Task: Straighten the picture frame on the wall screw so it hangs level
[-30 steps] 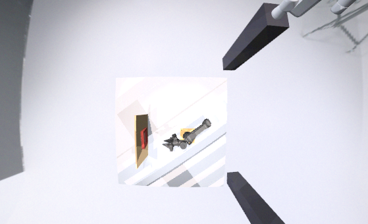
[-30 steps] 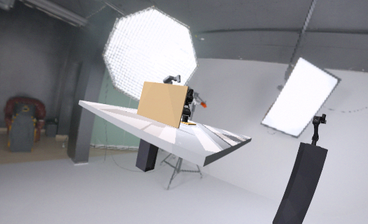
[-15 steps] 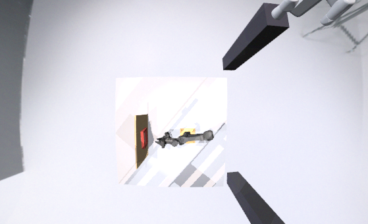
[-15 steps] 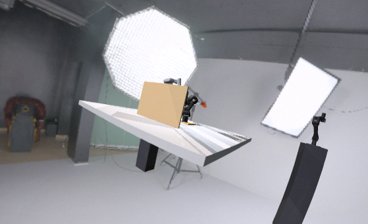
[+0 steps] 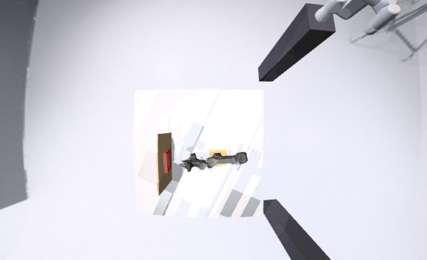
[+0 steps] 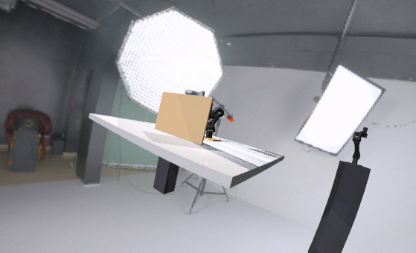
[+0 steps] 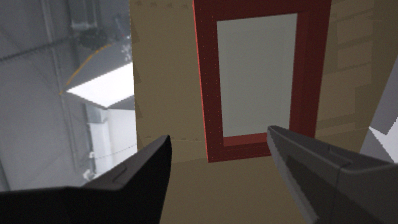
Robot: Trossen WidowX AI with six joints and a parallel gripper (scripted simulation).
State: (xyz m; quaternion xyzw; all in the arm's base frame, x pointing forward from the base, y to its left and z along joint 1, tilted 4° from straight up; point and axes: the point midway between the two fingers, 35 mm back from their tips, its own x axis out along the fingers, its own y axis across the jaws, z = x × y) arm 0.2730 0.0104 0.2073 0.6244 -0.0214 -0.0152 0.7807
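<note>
The red picture frame (image 5: 167, 160) (image 7: 309, 75) hangs on the robot-facing side of the upright tan board (image 5: 165, 141) (image 6: 184, 115) (image 7: 165, 75). In the wrist view its top is cut off and its lower edge rises slightly to the right; that view may be tilted itself, so I cannot tell how level the frame is. The screw and notched strip are hidden. My gripper (image 5: 183, 164) (image 7: 219, 133) is open and empty, in front of the board. In the wrist view its right fingertip overlaps the frame's lower right part, its left fingertip lies left of the frame.
The board stands on a white table (image 5: 196, 107) (image 6: 132, 135). The arm's base is on a small orange plate (image 5: 223, 151) (image 6: 215, 140). Dark pillars (image 5: 295, 42) (image 5: 288, 229) (image 6: 340, 208) stand off the table. The exterior camera sees the board's back, which hides the frame and gripper.
</note>
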